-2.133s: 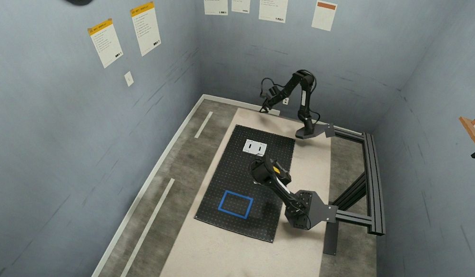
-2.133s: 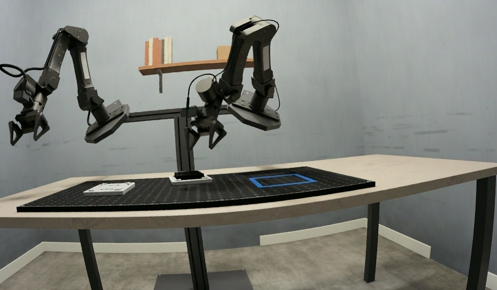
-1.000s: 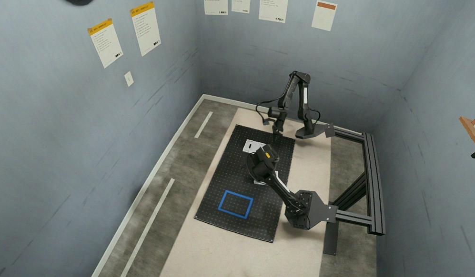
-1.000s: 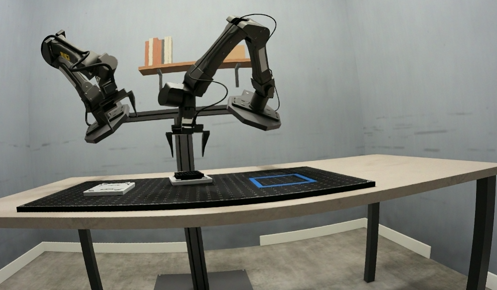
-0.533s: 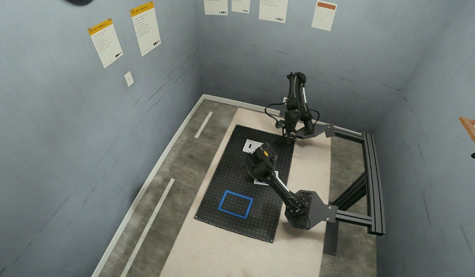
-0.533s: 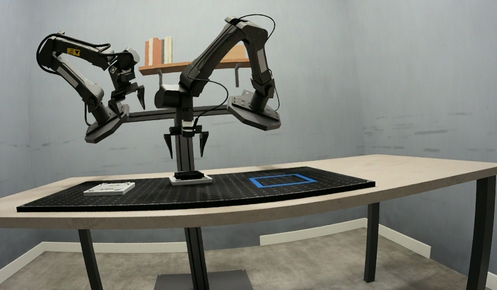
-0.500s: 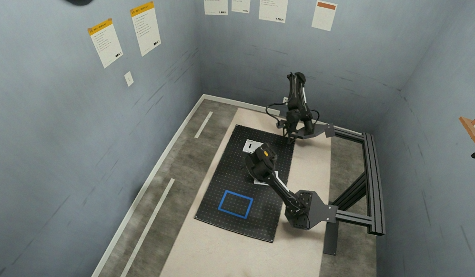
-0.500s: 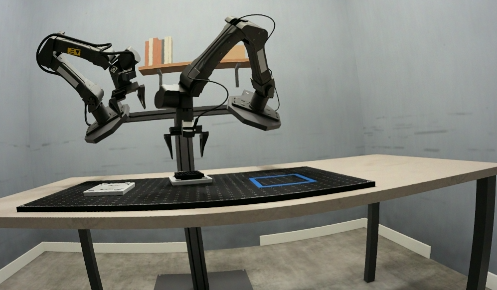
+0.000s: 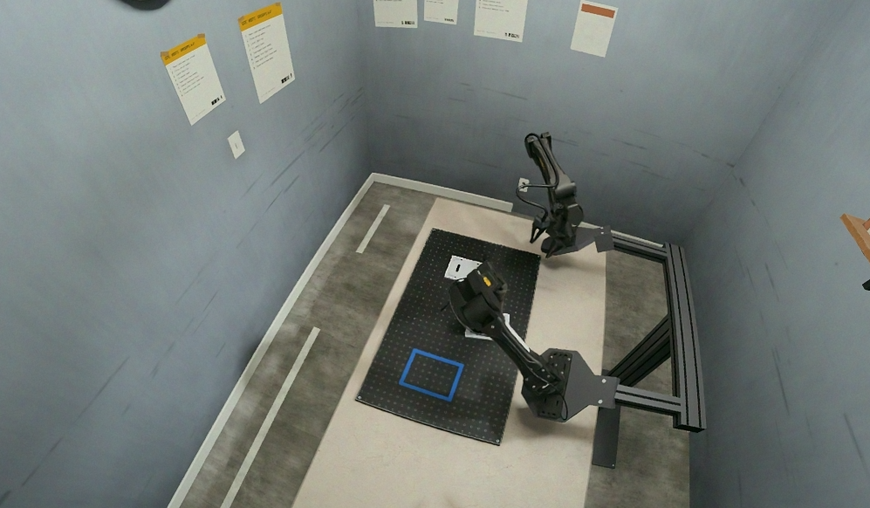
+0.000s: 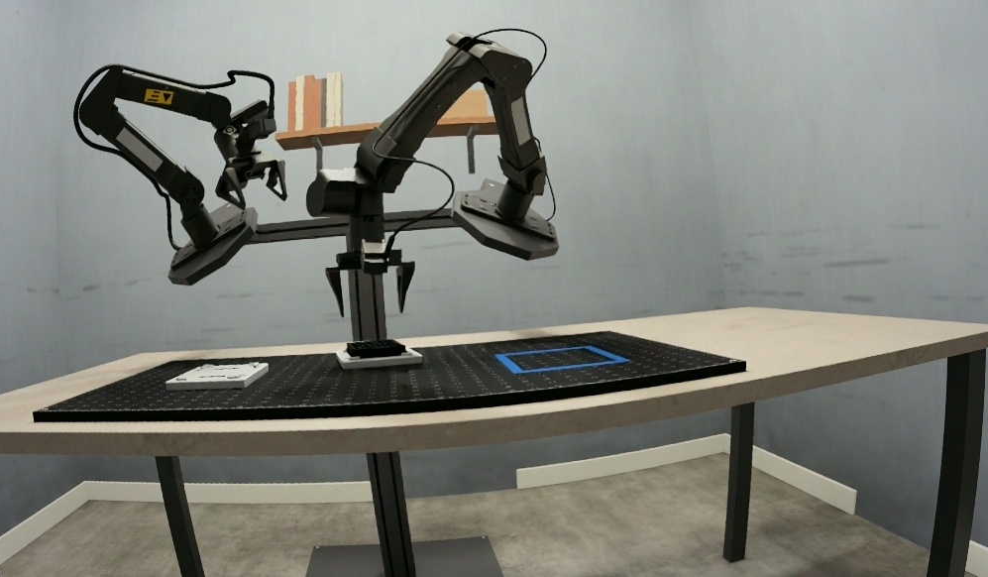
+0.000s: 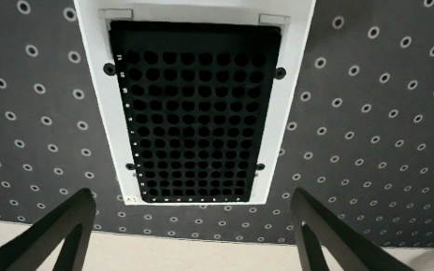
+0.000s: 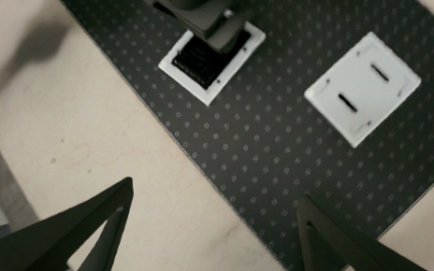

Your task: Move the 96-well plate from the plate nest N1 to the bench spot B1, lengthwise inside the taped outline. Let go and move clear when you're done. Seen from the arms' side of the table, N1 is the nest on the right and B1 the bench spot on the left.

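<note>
Black 96-well plate (image 10: pixel 375 349) (image 11: pixel 187 117) (image 12: pixel 196 61) in its white nest (image 9: pixel 479 334) (image 10: pixel 379 362) (image 11: pixel 108 103) (image 12: pixel 210 95), unmoved to the blue outline (image 9: pixel 437 357) (image 10: pixel 569 366); left jaws (image 10: pixel 372 312) apart above it, right jaws (image 9: pixel 539 248) (image 10: pixel 261 201) apart; gripping, carrying and release apparently all remain.
</note>
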Robot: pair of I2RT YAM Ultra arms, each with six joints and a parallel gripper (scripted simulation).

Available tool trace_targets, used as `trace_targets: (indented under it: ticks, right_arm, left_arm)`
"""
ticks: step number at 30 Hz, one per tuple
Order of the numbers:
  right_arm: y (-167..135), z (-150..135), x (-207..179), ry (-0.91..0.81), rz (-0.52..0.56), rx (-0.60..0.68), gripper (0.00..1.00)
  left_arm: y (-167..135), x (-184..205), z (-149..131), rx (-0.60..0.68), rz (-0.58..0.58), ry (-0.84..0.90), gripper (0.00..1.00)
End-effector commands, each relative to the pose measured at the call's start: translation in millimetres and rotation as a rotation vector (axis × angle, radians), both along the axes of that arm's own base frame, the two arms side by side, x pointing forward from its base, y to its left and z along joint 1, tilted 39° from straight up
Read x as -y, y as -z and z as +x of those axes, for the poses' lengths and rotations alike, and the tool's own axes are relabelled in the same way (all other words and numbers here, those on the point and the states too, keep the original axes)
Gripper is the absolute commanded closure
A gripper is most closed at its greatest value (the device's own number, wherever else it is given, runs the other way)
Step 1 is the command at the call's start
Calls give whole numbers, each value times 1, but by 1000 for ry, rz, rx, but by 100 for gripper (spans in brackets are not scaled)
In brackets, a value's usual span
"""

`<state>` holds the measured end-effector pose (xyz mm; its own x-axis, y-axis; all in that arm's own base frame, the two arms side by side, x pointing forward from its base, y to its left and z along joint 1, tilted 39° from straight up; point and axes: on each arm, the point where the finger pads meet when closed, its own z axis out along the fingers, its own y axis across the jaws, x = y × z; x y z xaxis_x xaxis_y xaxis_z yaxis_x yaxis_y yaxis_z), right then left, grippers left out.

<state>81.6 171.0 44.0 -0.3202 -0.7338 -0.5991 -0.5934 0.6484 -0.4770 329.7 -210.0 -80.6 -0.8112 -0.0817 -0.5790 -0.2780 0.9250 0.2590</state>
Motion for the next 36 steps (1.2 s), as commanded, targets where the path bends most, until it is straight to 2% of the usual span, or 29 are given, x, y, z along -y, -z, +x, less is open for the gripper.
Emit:
trace_targets:
  ticks: [1, 5, 10, 36]
  right_arm:
    - [-12, -5, 7, -65, 2, 135, 0]
    - [-19, -26, -1, -211, 35, 185, 0]
    - [-19, -37, -4, -277, 42, 187, 0]
    - [-18, -37, -4, -278, 42, 186, 0]
  left_arm:
    - [0, 2, 1, -6, 4, -4, 0]
    - [0, 2, 1, -6, 4, -4, 0]
    - [0, 2, 1, -6, 4, -4, 0]
    - [23, -8, 16, -1, -1, 2, 0]
